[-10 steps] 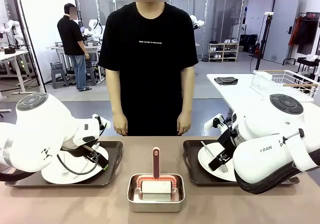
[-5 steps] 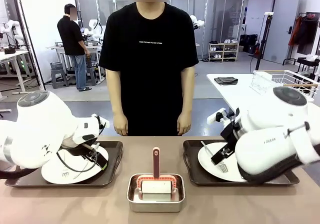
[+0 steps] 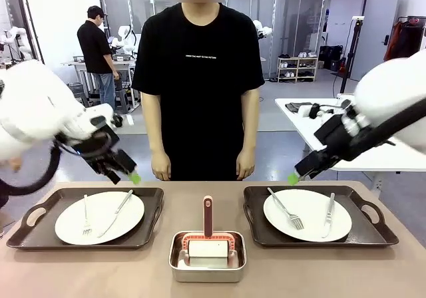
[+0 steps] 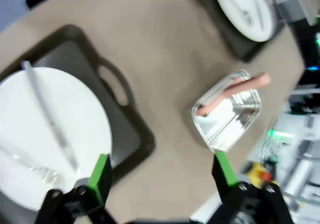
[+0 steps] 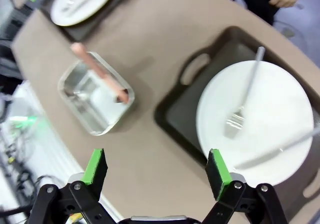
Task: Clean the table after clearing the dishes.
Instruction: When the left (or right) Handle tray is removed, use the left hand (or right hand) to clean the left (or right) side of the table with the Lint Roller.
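Observation:
The beige table (image 3: 133, 275) carries the dishes on two dark trays. The left tray (image 3: 152, 208) holds a white plate (image 3: 100, 218) with fork and knife; the right tray (image 3: 254, 215) holds a plate (image 3: 307, 215) with the same cutlery. My left gripper (image 3: 126, 173) hangs open above the left tray's far edge, holding nothing. My right gripper (image 3: 303, 171) hangs open above the right tray's far edge, also holding nothing. The left wrist view looks down past my left gripper (image 4: 162, 176) at the plate (image 4: 45, 134). Beyond my right gripper (image 5: 156, 171) lies its plate (image 5: 255, 119).
A steel pan (image 3: 208, 256) with a red-handled scrubber (image 3: 208, 217) sits at the front middle between the trays. A person (image 3: 200, 78) stands at the far edge, hands down. A white table with a wire basket (image 3: 379, 108) stands at the back right.
Both arms have risen off the trays and swung outward, uncovering both plates. The grippers stayed open. The plates, trays and pan have not moved.

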You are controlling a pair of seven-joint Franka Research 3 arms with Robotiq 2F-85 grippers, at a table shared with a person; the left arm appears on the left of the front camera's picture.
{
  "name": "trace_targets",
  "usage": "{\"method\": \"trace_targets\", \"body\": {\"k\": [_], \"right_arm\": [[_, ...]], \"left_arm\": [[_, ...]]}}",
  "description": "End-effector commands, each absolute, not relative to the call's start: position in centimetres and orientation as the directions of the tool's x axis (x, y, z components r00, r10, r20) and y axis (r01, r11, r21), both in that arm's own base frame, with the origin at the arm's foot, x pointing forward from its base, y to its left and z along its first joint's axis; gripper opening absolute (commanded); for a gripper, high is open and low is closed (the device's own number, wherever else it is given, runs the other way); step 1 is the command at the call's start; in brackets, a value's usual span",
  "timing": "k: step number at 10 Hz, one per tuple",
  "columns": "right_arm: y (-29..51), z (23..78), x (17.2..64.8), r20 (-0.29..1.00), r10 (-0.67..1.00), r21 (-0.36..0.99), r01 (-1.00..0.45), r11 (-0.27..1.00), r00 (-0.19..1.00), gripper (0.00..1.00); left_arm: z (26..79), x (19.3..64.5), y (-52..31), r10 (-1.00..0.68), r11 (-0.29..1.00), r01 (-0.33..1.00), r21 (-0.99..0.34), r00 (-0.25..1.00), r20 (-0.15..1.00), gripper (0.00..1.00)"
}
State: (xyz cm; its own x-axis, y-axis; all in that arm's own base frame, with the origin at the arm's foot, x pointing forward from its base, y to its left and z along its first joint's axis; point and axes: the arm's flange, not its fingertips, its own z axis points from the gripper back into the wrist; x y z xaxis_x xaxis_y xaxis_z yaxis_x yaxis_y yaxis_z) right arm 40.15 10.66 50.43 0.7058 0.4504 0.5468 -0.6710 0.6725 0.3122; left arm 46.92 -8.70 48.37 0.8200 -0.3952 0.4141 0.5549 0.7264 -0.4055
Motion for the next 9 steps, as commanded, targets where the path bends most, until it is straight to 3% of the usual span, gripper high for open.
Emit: {"method": "trace_targets", "body": {"k": [1, 5, 7, 9], "right_arm": [[6.4, 50.7, 40.2, 0.548, 0.375, 0.521, -0.655, 0.546, 0.748, 1.0], [-1.9, 50.6, 37.9, 0.558, 0.21, 0.75, -0.596, 0.288, 0.803, 1.0], [-5.3, 50.2, 36.6, 0.538, 0.169, 0.797, -0.563, 0.219, 0.826, 1.0], [-8.8, 49.4, 35.8, 0.506, 0.146, 0.831, -0.525, 0.181, 0.85, 1.0]], "left_arm": [[48.9, 47.9, -1.1, -0.337, 0.602, 0.494, -0.627, 0.869, 0.362, 1.0], [47.4, 46.4, 8.5, -0.237, 0.334, 0.461, -0.822, 0.885, 0.4, 1.0], [47.1, 45.8, 12.4, -0.214, 0.286, 0.437, -0.853, 0.897, 0.388, 1.0], [47.3, 45.1, 16.9, -0.061, 0.292, 0.327, -0.899, 0.944, 0.324, 1.0]]}}
